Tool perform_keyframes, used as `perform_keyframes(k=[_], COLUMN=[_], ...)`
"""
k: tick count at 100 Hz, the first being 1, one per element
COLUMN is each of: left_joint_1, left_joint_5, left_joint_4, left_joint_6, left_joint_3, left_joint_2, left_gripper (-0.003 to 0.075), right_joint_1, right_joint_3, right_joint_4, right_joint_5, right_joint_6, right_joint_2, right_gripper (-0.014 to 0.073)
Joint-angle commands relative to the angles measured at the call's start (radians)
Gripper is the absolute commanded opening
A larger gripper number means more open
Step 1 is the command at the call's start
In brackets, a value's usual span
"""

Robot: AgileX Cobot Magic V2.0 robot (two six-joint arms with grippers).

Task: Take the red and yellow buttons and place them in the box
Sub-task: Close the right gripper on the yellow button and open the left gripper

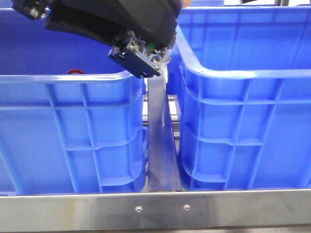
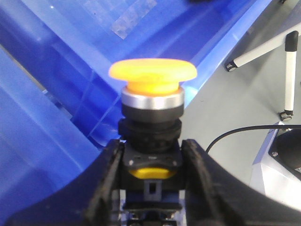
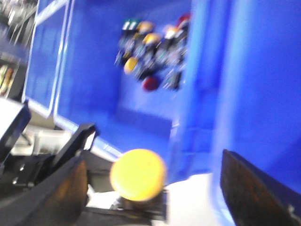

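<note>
In the left wrist view my left gripper is shut on the black body of the yellow button, its orange-yellow cap and silver collar standing clear of the fingers. The blurred right wrist view shows the same yellow cap between the wide-apart fingers of my open right gripper, which do not touch it. A dark red button lies in a pile of several buttons on a blue box floor. In the front view a red cap peeks over the left box's rim. A black arm crosses above it.
A second blue box stands on the right, with a narrow metal strip in the gap between the two. A steel rail runs along the front edge. Grey floor, a cable and white legs show beyond the crate.
</note>
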Motion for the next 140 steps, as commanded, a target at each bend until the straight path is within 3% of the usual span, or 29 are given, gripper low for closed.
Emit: perform_keyframes(k=[1,18,41,48,65,79,89,103,109,122,140], left_joint_1=[-0.009,-0.009,-0.009,-0.009,-0.009,-0.009,-0.009,-0.009,-0.009,-0.009,-0.009], left_joint_5=[-0.057,-0.057,-0.057,-0.057,-0.057,-0.064,-0.062,-0.060,-0.053,-0.049,-0.047], left_joint_4=[-0.028,-0.028,-0.028,-0.028,-0.028,-0.024,-0.022,-0.022,-0.022,-0.022,-0.022], left_joint_6=[0.000,0.000,0.000,0.000,0.000,0.000,0.001,0.001,0.001,0.001,0.001], left_joint_3=[-0.030,-0.030,-0.030,-0.030,-0.030,-0.030,-0.030,-0.030,-0.030,-0.030,-0.030], left_joint_2=[-0.022,-0.022,-0.022,-0.022,-0.022,-0.022,-0.022,-0.022,-0.022,-0.022,-0.022], left_gripper=[0.0027,0.0027,0.0027,0.0027,0.0027,0.0036,0.0131,0.0423,0.0496,0.0497,0.0494], right_joint_1=[0.041,0.112,0.122,0.122,0.122,0.122,0.122,0.122,0.122,0.104,0.002], right_joint_3=[-0.062,-0.091,-0.091,-0.091,-0.091,-0.091,-0.091,-0.091,-0.091,-0.103,-0.143], right_joint_4=[0.061,0.070,0.071,0.071,0.071,0.071,0.071,0.071,0.071,0.059,0.019], right_joint_5=[-0.005,-0.005,0.016,0.022,0.029,0.030,0.031,0.031,0.029,0.028,0.012], right_joint_6=[-0.024,-0.023,-0.023,-0.023,-0.023,-0.024,-0.024,-0.024,-0.024,-0.031,-0.061], right_joint_2=[0.027,0.081,0.106,0.106,0.106,0.106,0.106,0.106,0.106,0.099,0.051], right_gripper=[0.0589,0.0589,0.0585,0.0527,0.0265,0.0227,0.0227,0.0227,0.0227,0.0227,0.0227])
